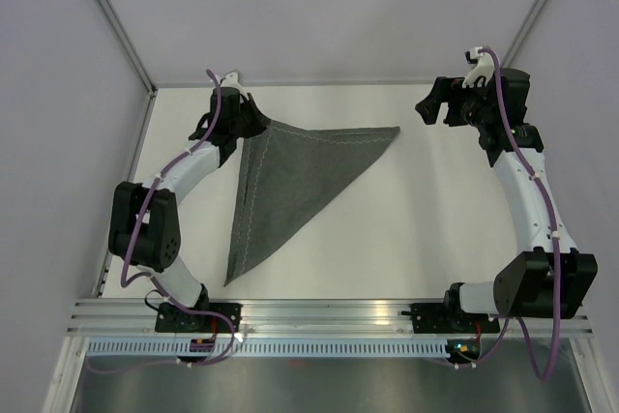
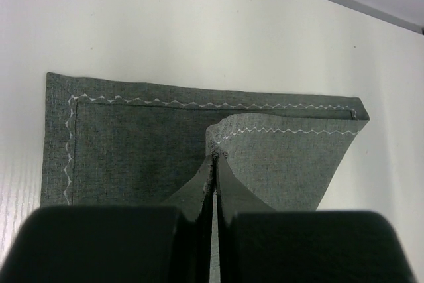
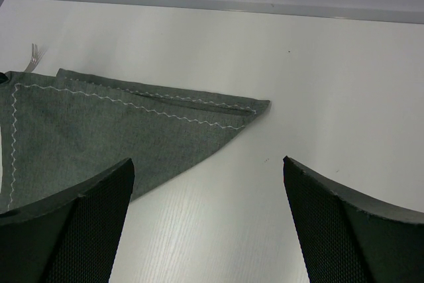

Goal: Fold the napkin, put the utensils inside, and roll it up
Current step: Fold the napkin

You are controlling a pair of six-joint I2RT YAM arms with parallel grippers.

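- Two arms are showing in the top view, and the napkin [image 1: 290,176] is lying on the white table [image 1: 426,229], folded into a triangle. One long point is reaching toward the near edge.
- Up at the napkin's far left corner, the left gripper [image 1: 250,121] is touching the cloth.
- Over on the right, the right gripper [image 1: 440,108] is hanging well apart from the napkin.
- Looking from the left wrist, its fingers [image 2: 235,197] are pressing together and pinching a lifted flap of the napkin. Below them, the napkin is lying flat, with its zigzag stitching [image 2: 179,103] showing.
- Looking from the right wrist, its fingers [image 3: 86,230] are standing spread wide, with only bare table between them. A napkin point is lying just ahead, to the left.
- Shiny tines of a fork [image 3: 33,54] are peeking out beside the napkin's far left edge.
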